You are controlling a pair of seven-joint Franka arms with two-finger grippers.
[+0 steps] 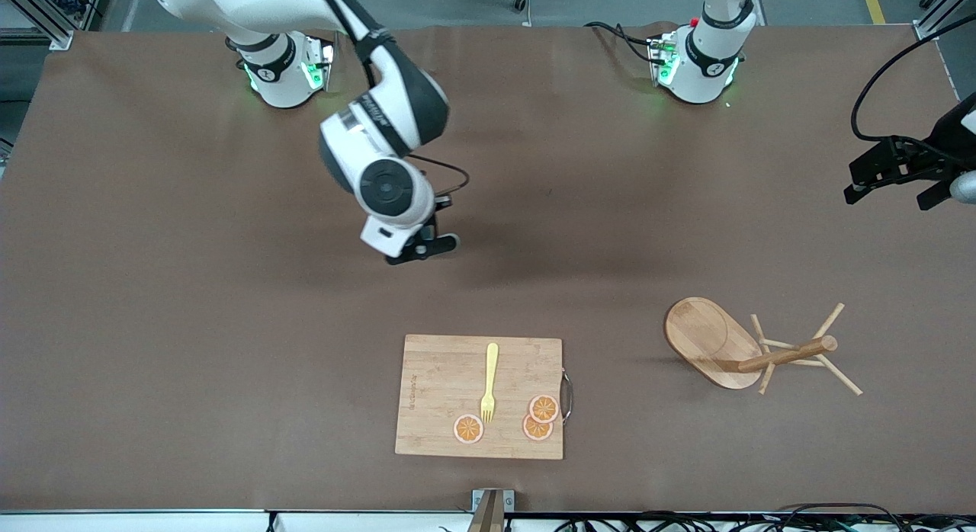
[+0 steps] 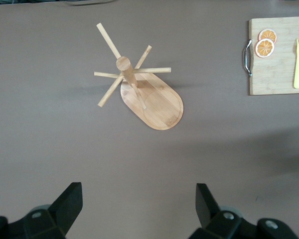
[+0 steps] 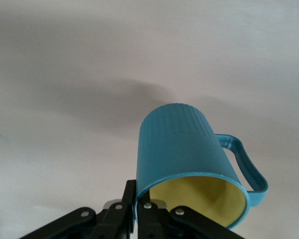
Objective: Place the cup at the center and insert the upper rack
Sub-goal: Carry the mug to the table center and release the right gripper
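Up over the bare middle of the table (image 1: 191,288), the right gripper (image 1: 424,246) hangs with the cup (image 3: 189,167) pinched by its rim — one finger inside the yellow interior, one outside on the teal wall. The right wrist view shows this plainly, with the handle sticking out to the side. In the front view the cup itself is hidden under the arm's white wrist, so only the dark fingertips peek out there. Any lettering on the cup is turned out of sight.

The left gripper (image 1: 892,183) hovers over the left arm's end of the table, partly cut off by the edge of the front view. Its fingers (image 2: 70,204) are spread wide with nothing between them.

The rack (image 1: 751,349) stands upright on the table toward the left arm's end, its oval base lying flat and its post vertical, pegs splayed out.

Near the table's front edge sits a cutting board (image 1: 435,379) with a metal handle. On it lie a yellow fork (image 1: 489,383) and three orange slices (image 1: 468,428).
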